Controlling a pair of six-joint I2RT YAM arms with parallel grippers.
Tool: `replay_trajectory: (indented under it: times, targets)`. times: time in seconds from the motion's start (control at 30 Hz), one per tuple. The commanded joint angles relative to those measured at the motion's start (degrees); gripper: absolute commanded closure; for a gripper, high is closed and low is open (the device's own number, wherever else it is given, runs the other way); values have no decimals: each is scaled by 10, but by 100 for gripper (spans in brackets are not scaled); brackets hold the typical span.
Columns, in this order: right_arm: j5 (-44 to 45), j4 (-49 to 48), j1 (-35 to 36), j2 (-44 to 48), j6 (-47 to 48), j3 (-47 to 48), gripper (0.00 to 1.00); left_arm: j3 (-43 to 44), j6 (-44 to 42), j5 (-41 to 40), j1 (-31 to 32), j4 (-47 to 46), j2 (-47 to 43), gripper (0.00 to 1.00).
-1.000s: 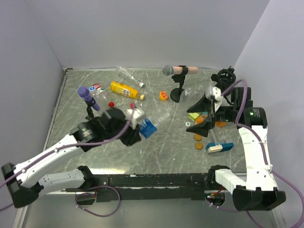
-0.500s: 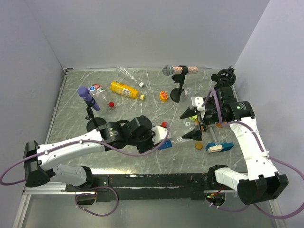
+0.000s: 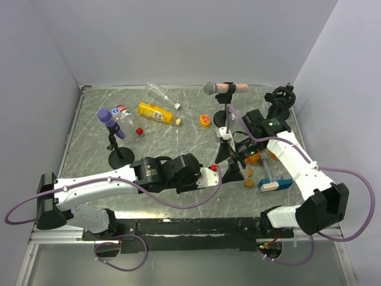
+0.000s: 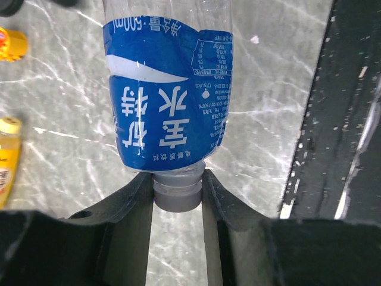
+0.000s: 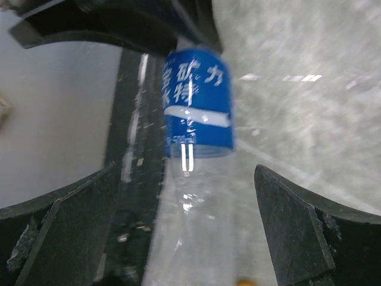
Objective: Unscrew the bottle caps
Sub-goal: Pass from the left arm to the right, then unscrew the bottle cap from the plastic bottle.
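- L gripper (image 4: 177,179) is pinched on the grey cap (image 4: 177,192) at one end of the blue-label bottle (image 4: 169,89). Prob. a brace grip, so the cap can't spin while the other arm twists.
- The bottle points away from the L fingers toward the R arm, over the table (image 3: 178,149), near-centre btw the two arms. Both can reach it there.
- R gripper (image 5: 186,179) is spread wide, fingers either side of the clear part, with a gap on both sides and no contact visible. It looks staged to close.
- Not in hand:
  - The yellow bottle (image 3: 158,112) and a clear bottle (image 3: 159,92) lie at the far-left of the table.
  - A red cap (image 3: 139,130) is on a clear bottle lying nearby.
  - Orange-brown caps (image 3: 248,183) lie loose by the R arm.
- Hard to tell:

  - R wrist view is blurred, and the bottle's near end is cut off at the frame edge.
  - In the top view the arms cover most of the bottle. There's a small red spot (image 3: 213,167) at the L gripper tip; can't say what it is.
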State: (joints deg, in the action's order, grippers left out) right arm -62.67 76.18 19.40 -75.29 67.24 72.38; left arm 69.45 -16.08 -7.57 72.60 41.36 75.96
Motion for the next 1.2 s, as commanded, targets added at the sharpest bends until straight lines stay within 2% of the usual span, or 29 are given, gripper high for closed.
replay_trajectory:
  times: [0.0,0.27,0.3,0.33,0.47,0.63,0.67,0.7,0.8,0.83,0.87,0.9,1.17]
  targets:
    - [40,-39,29,4,-102,-24,1,33,-22,-49,19,-11,-10,95]
    - [74,-31,72,-50,-144,4,1,71,-43,-108,41,19,16,95]
    - [76,-30,77,-55,-145,6,4,73,-47,-111,42,19,16,95]
    - [76,-23,80,-60,-142,8,9,75,-48,-117,43,19,17,95]
    - [61,9,85,-83,-132,26,44,75,-52,-130,44,18,16,95]
    - [57,1,86,-80,-139,22,76,56,-42,-151,45,-12,-10,91]
    - [55,1,86,-78,-137,23,80,52,-37,-153,45,-19,-18,88]
    - [50,3,86,-76,-135,24,83,49,-29,-153,44,-29,-27,81]
    - [41,0,84,-64,-137,22,86,35,21,-141,45,-53,-68,41]
    - [35,-4,84,-58,-138,18,86,25,38,-134,45,-67,-91,34]
    - [29,-9,82,-48,-141,11,87,10,53,-126,45,-82,-117,22]
    - [20,-15,80,-37,-138,5,87,-4,69,-113,45,-101,-143,3]
    - [-16,-9,16,47,-75,-31,86,-194,192,-9,45,-309,-406,3]
